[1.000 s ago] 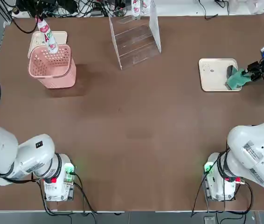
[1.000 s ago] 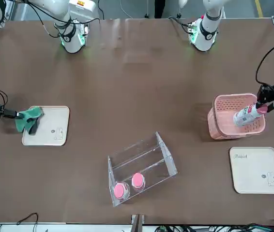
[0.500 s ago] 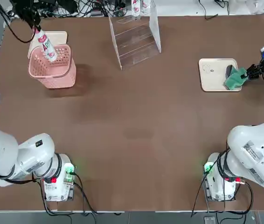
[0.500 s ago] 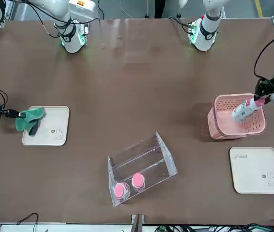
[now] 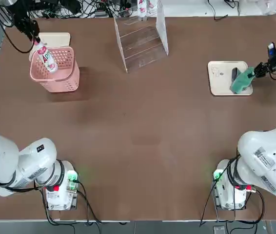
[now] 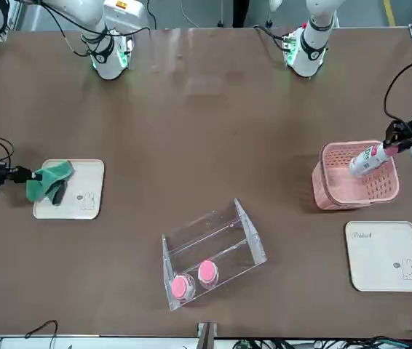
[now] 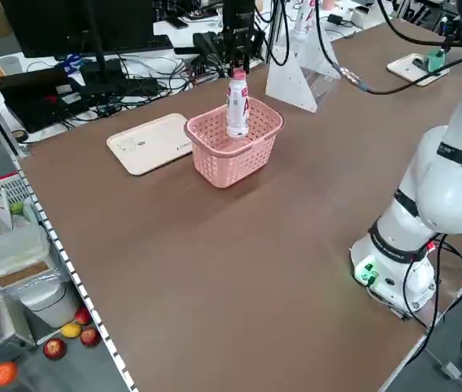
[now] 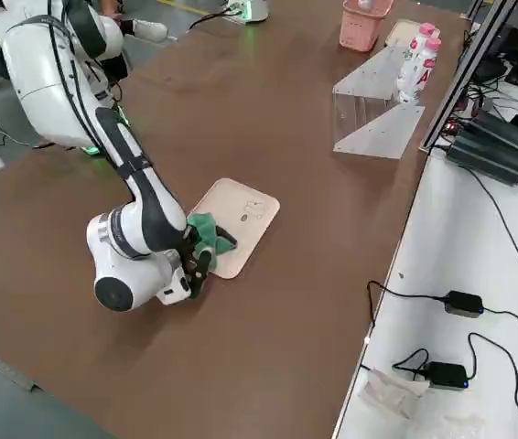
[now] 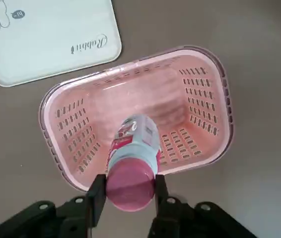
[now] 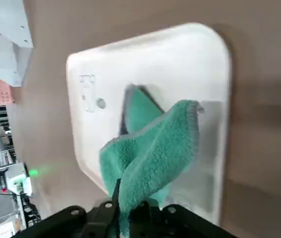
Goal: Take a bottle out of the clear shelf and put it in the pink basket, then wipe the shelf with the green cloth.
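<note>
My left gripper is shut on the pink cap of the white bottle. The bottle hangs nearly upright, its lower end inside the pink basket at the far left. In the left wrist view the fingers clamp the cap of the bottle above the basket. At the far right my right gripper is shut on the green cloth, which droops onto a cream tray. The clear shelf stands at the far middle with two other bottles in it.
A second cream tray lies just behind the basket. Cables and equipment run along the table's far edge. Both arm bases stand at the near edge, with brown tabletop between them and the objects.
The right gripper has shut on the green cloth and pulled it slightly up and to the left. The left gripper shifted toward the near edge, bringing the bottle more upright and lower into the basket.
</note>
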Controlling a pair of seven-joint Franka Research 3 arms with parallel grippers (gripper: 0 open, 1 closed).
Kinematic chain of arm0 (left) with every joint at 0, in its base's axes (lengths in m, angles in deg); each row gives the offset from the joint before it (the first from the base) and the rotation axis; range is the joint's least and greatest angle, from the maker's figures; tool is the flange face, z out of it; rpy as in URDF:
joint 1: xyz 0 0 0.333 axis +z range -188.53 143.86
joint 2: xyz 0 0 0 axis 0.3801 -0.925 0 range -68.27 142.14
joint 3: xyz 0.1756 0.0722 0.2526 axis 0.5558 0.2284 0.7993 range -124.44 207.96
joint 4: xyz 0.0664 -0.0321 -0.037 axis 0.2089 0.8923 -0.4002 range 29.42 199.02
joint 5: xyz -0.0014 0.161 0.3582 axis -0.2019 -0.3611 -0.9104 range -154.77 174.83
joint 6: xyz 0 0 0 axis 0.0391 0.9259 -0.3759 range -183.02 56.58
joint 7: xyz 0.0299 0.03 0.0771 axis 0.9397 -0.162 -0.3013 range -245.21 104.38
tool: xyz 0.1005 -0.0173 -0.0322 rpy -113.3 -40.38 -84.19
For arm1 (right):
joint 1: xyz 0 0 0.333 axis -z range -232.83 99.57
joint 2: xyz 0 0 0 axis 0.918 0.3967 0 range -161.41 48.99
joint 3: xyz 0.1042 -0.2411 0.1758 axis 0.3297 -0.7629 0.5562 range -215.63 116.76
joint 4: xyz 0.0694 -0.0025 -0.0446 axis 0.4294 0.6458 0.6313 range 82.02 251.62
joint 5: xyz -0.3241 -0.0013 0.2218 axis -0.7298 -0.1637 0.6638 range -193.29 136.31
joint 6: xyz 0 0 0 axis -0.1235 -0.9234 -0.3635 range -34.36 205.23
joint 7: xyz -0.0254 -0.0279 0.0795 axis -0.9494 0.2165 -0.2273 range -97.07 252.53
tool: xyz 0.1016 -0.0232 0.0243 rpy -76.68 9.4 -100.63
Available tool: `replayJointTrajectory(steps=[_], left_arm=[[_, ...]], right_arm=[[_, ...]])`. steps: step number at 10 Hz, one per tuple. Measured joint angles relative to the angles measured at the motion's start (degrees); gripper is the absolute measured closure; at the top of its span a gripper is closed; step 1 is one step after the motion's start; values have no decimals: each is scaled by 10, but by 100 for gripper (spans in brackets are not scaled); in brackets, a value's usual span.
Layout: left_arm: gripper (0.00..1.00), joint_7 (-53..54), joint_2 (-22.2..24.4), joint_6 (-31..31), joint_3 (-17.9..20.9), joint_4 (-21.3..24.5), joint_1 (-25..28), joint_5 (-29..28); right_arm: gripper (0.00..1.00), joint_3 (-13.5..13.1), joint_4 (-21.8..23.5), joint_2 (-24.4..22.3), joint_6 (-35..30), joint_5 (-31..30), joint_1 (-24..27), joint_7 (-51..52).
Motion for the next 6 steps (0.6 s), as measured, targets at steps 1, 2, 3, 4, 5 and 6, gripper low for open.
replayJointTrajectory(steps=[1, 2, 3, 4, 5, 6], left_arm=[[56, 0, -6, -7, 0, 4, 1, 0], [56, 0, -11, -24, 0, 14, 1, 0], [56, 0, -14, -47, 0, 29, 1, 0], [56, 0, -15, -64, 0, 45, 1, 0], [56, 0, -16, -72, 0, 56, 1, 0], [56, 0, -16, -76, 0, 63, 1, 0]], right_arm=[[93, 28, -3, -12, -7, 0, -3, -29], [93, 56, -6, -32, -13, 0, -17, -63], [94, 69, -7, -59, -19, 0, -49, -116], [94, 74, -9, -90, -20, 0, -91, -177], [94, 77, -11, -121, -19, 0, -133, -224], [94, 80, -12, -153, -18, 0, -177, -270]])
